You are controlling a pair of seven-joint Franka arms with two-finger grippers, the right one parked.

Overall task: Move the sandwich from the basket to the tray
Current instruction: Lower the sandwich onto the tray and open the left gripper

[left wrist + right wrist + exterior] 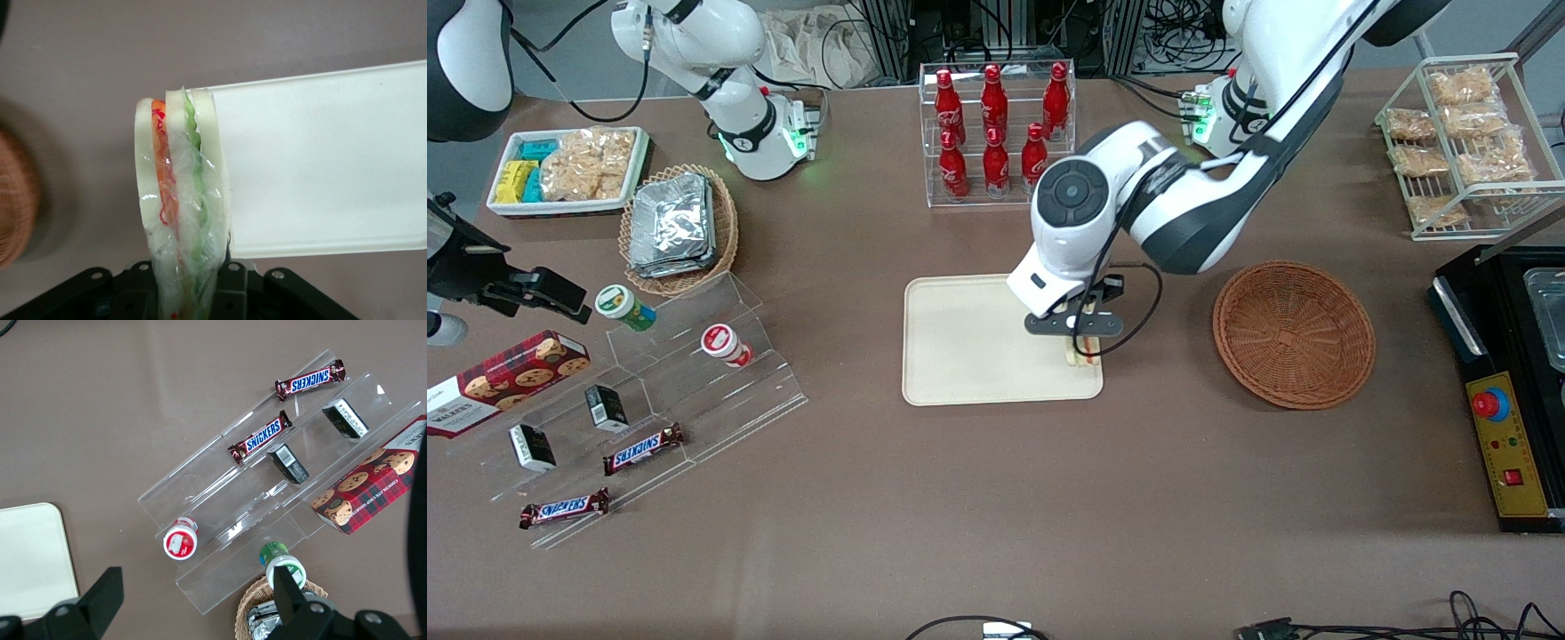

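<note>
1. Front view: gripper (1084,342) hangs over the tray (969,342), at the edge facing the basket (1294,333), its fingers clamped on the sandwich (1083,356). The sandwich is held in the air above the tray's right side. The basket stands apart from the tray, toward the working arm's end of the table, with nothing in it.

2. Left wrist view: sandwich (179,200), wrapped in clear film, stands on edge between the black fingers (230,277), with orange, red and green filling showing. It overlaps the tray's (320,160) rounded corner. A sliver of basket (15,200) shows nearby.

3. Right wrist view: one tray corner (30,560) lies beside a clear tiered stand (267,493) holding Snickers bars (260,438).
</note>
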